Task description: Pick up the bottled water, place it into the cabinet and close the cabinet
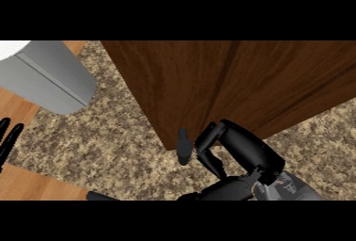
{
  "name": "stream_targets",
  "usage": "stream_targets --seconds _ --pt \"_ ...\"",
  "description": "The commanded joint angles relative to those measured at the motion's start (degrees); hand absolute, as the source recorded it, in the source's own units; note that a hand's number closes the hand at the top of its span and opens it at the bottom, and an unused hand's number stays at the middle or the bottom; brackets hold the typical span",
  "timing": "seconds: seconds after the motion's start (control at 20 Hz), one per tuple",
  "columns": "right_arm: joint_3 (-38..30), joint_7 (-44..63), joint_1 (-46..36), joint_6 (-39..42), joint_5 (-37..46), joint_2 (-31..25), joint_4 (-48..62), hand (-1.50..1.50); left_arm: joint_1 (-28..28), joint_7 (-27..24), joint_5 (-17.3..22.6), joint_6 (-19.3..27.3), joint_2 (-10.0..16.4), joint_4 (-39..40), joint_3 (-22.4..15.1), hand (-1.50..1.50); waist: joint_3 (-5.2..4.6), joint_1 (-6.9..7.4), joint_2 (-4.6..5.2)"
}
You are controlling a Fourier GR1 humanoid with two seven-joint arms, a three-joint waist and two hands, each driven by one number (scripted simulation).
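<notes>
The dark wooden cabinet point(230, 80) fills the upper middle and right of the head view, and its door faces me with a seam running down it. A small dark handle point(183, 147) hangs at the door's lower corner. My right hand point(243, 148) sits just right of that handle, against the door's lower edge. Its fingers point(208, 137) are loosely bent and hold nothing. My left hand point(8, 137) shows only as straight fingers at the left edge, resting. No bottled water shows anywhere.
A grey rounded appliance point(49, 77) stands at the upper left on the speckled granite counter point(104, 141). Light wood point(31, 183) shows at the lower left, beyond the counter's edge.
</notes>
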Motion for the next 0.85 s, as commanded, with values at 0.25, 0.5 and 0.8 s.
stream_targets --seconds 0.25,0.5,0.8 --pt "-8.9 0.7 -21.5 -16.8 3.0 4.1 21.9 1.50 1.6 -0.9 0.7 -1.2 -0.8 0.9 0.7 -1.50 0.43 -0.95 -0.32" --pt "-11.9 0.5 -28.5 -24.7 -1.4 4.2 29.5 -1.50 0.5 -0.8 0.8 -0.6 -1.0 1.2 1.1 -1.50 0.55 -1.71 -0.04" --pt "-11.8 0.6 -34.1 -29.8 -4.2 4.2 33.8 -1.50 1.4 -0.6 0.8 -1.6 -1.5 2.1 0.5 -1.50 0.47 -3.00 -0.24"
